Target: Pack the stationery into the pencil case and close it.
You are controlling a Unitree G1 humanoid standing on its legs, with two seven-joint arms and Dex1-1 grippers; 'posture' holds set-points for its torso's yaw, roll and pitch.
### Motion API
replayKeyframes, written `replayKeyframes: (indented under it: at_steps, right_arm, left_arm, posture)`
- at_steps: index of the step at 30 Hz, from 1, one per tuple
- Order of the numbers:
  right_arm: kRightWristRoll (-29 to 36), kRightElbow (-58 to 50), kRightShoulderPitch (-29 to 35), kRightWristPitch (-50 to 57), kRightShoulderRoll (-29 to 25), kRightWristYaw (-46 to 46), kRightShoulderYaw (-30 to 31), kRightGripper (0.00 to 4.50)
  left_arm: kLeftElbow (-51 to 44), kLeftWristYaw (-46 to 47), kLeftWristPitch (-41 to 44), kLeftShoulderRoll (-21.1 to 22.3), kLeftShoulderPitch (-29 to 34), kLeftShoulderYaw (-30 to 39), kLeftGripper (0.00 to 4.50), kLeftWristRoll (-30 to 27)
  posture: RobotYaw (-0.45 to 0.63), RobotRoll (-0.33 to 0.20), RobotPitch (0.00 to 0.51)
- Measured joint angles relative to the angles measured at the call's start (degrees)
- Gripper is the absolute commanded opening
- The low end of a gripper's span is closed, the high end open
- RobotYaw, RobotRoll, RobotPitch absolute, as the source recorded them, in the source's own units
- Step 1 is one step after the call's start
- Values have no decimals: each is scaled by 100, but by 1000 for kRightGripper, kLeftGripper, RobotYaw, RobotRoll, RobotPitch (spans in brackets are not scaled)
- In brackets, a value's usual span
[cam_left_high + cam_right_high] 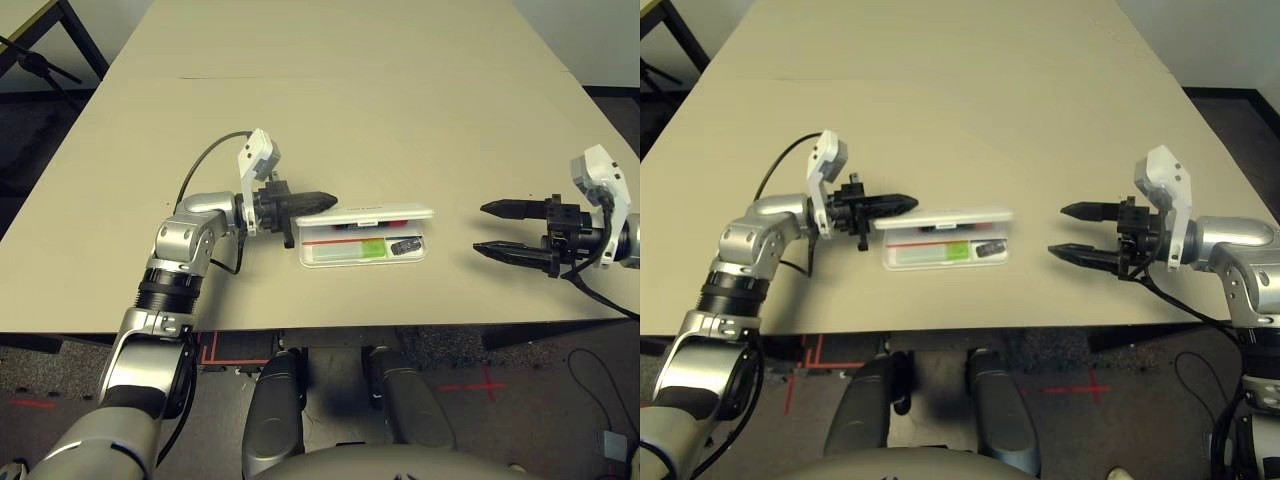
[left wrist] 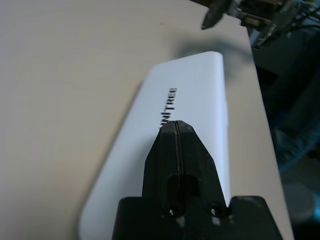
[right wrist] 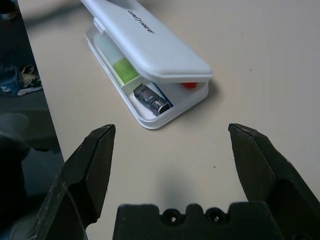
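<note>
On the left, our left gripper (image 1: 318,200) has its two black fingers pressed together on nothing, their tips resting on or just above the lid at the near-left end of the flat white hard-plastic hinged pencil case (image 1: 380,213), which sits mid-tabletop (image 1: 330,90) with its lid lowered but not yet shut. Through the gap we can see the light-green highlighter with a white end (image 3: 121,69), a red tip of the marker pen (image 3: 188,85) and the tiny dark grey metallic block (image 3: 152,100), all lying in the tray.

We judge the risk to be a push at one end only: the light case could skid or pivot across the smooth tabletop instead of latching (nothing braces its far side). The block or the marker could also sit proud and keep the lid from closing.

On the right, our right gripper (image 1: 503,230) hangs well apart from the case, fingers spread wide and empty. Nothing stands between it and the case.
</note>
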Motion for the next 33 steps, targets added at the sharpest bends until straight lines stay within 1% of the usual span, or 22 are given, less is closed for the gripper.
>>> replayKeyframes:
  at_steps: [3, 6, 10, 17, 20, 26, 30, 31, 33]
  right_arm:
    - [-57, 29, -77, -33, 4, 13, 37, 4500]
    - [-103, 43, -141, -84, 15, 28, 79, 4500]
    - [-135, 81, -156, -110, 24, 52, 169, 4500]
    - [-147, 154, -157, -190, 30, 56, 208, 4500]
    - [-151, 210, -156, -240, 60, 53, 216, 4500]
    - [-214, 253, -155, -332, 99, 51, 227, 4500]
    - [-255, 270, -157, -409, 206, 41, 227, 4500]
    - [-256, 280, -158, -422, 236, 36, 227, 4500]
    - [-252, 299, -163, -453, 303, 8, 217, 4500]
  left_arm:
    - [-150, -77, 1, 30, 66, -273, 24, 37]
    - [-137, -84, -158, 46, 152, -559, 24, 239]
    - [-14, -38, -456, 61, 145, -764, 24, 532]
    - [272, 116, -823, 86, -5, -853, 24, 881]
    - [252, 119, -941, 225, -44, -997, 24, 1003]
    - [78, 110, -1003, 371, 1, -1103, 24, 1066]
    - [73, 136, -1086, 339, 58, -991, 24, 1024]
    - [76, 148, -1084, 300, 87, -920, 190, 972]
    - [99, 315, -954, 168, 163, -634, 671, 773]
  posture:
    - [-71, 0, 192]
    - [-72, 0, 189]
    - [-75, 0, 188]
    - [-78, 0, 187]
    - [-76, 0, 190]
    - [-76, 0, 191]
    - [-82, 0, 193]
    - [-82, 0, 193]
    - [-82, 0, 193]
